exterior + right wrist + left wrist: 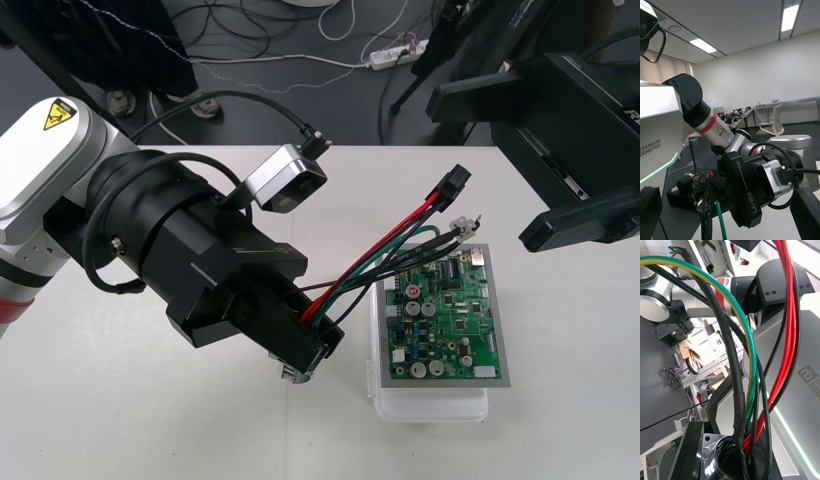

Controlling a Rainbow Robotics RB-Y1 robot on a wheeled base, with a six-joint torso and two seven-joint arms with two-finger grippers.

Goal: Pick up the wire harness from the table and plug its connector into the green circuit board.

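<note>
"Where's the harness (400, 228)?"
"The left gripper (312, 340) clamps its socket (713, 450) end just beside the board (445, 320). The wires (787, 315) arch up, with the plug (455, 183) in the air near the far edge."
"And the right gripper (482, 172)?"
"Off to the right, its 2 fingers (575, 225) spread wide, holding nothing."

You have bare table (120, 420) across the lower left of the frame and right of the circuit board (445, 320). The left gripper (312, 350) is just left of the board, harness wires (385, 240) cross its upper left corner, and the right gripper (580, 220) hangs at the right edge.
</note>
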